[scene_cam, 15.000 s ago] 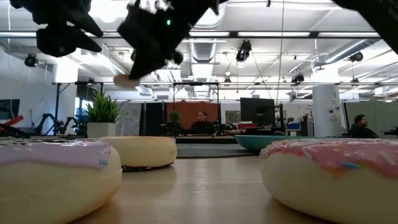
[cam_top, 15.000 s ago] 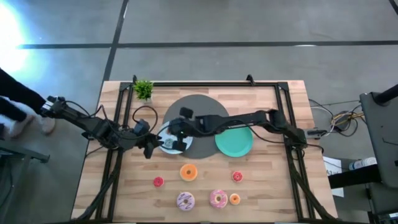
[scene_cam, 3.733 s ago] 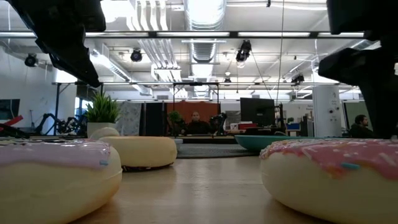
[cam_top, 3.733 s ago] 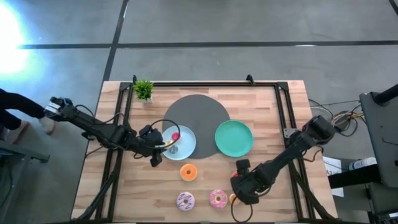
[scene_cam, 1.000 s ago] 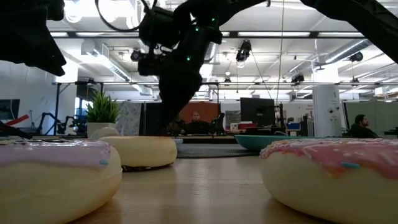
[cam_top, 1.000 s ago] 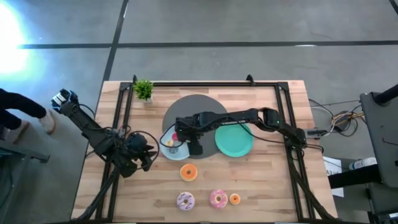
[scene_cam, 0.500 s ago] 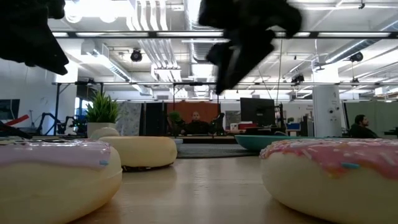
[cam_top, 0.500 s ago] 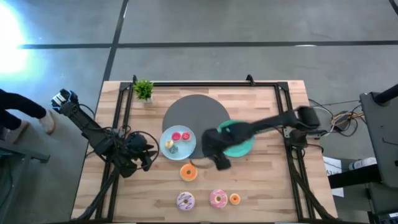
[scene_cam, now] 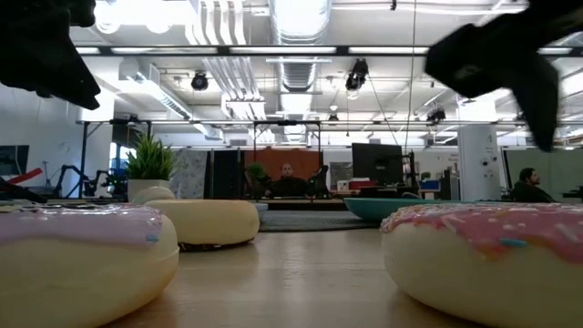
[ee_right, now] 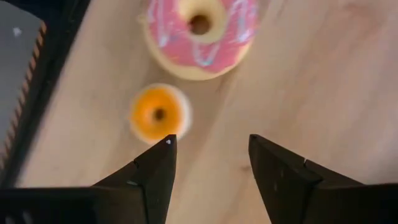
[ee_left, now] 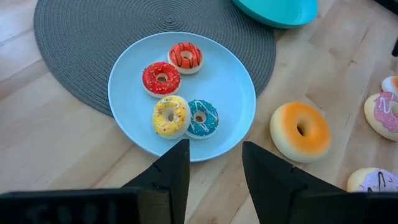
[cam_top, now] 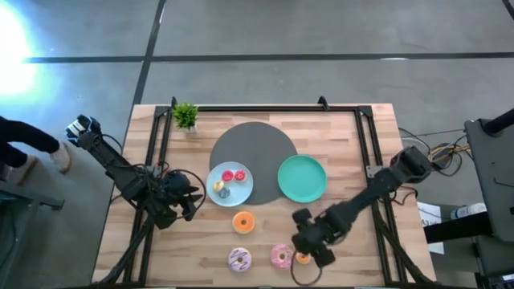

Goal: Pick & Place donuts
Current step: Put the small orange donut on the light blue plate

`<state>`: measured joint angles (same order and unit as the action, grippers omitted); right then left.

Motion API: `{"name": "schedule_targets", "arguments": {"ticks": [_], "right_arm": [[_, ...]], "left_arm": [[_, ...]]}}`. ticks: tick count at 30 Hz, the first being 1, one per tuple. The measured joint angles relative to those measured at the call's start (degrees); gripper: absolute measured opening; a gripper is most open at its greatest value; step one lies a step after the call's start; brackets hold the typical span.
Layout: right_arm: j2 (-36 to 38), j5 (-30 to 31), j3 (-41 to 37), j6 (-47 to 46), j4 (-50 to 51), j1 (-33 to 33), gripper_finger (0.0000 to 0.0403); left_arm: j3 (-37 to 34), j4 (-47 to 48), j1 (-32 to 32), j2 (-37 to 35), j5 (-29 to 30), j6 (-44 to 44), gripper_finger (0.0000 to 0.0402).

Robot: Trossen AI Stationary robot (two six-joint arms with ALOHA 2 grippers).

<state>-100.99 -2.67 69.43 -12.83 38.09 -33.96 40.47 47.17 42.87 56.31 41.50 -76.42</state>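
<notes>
— What's on the left?
— The left gripper (cam_top: 189, 205) waits with fingers apart, holding nothing, left of the light blue round plate (cam_top: 243, 191) bearing four tiny toy donuts (ee_left: 171, 116).
— And lower right?
— The right gripper (cam_top: 312, 255) hangs spread and empty over the tiny orange donut (ee_right: 158, 114), beside the pink frosted donut (cam_top: 281, 256).

4 donuts (ee_left: 179, 87) on plate (ee_left: 230, 118); mat (ee_left: 81, 37) under.

Small ring donuts (cam_top: 243, 222), yellow one leaning on the blue
</notes>
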Motion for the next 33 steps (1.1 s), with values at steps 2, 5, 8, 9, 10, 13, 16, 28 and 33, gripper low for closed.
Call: {"name": "schedule_targets", "arguments": {"ticks": [2, 5, 8, 9, 10, 13, 16, 28, 33], "right_arm": [[-0.4, 1.3, 0.0, -3.9, 0.0, -2.5, 0.0191], [-0.8, 1.6, 0.5, -7.4, -1.5, -5.8, 0.0191], [-2.0, 2.0, 0.4, -10.0, -2.0, -8.7, 0.0191], [-2.4, 2.8, 0.4, -10.0, -2.7, -9.4, 0.0191], [-2.8, 3.7, 0.4, -9.8, -3.6, -10.1, 0.0191], [-4.3, 5.7, 0.4, -8.8, -5.5, -10.8, 0.0191], [-6.2, 5.9, 0.4, -9.5, -5.6, -10.7, 0.0191], [-9.4, 7.9, 0.5, -9.7, -6.5, -10.7, 0.0175], [-9.7, 8.9, 0.5, -9.7, -7.0, -10.5, 0.0118]], "left_arm": [[0.0, 0.0, 0.0, 0.0, 0.0, 0.0, 0.0121], [-0.1, 0.0, 0.0, 0.0, 0.0, 0.2, 0.0121], [-0.3, 0.0, 0.0, 0.0, 0.0, 0.2, 0.0121], [-0.4, 0.1, 0.0, 0.0, -0.1, 0.2, 0.0121], [-0.4, 0.1, 0.0, 0.0, -0.1, 0.1, 0.0121], [-0.4, 0.0, 0.0, 0.0, 0.0, 0.0, 0.0121], [-0.4, 0.0, 0.0, 0.0, -0.1, 0.0, 0.0121], [-0.4, 0.0, 0.0, 0.0, -2.9, -0.1, 0.0121], [-0.4, 0.0, 0.0, 0.0, -3.1, -0.3, 0.0121]]}}
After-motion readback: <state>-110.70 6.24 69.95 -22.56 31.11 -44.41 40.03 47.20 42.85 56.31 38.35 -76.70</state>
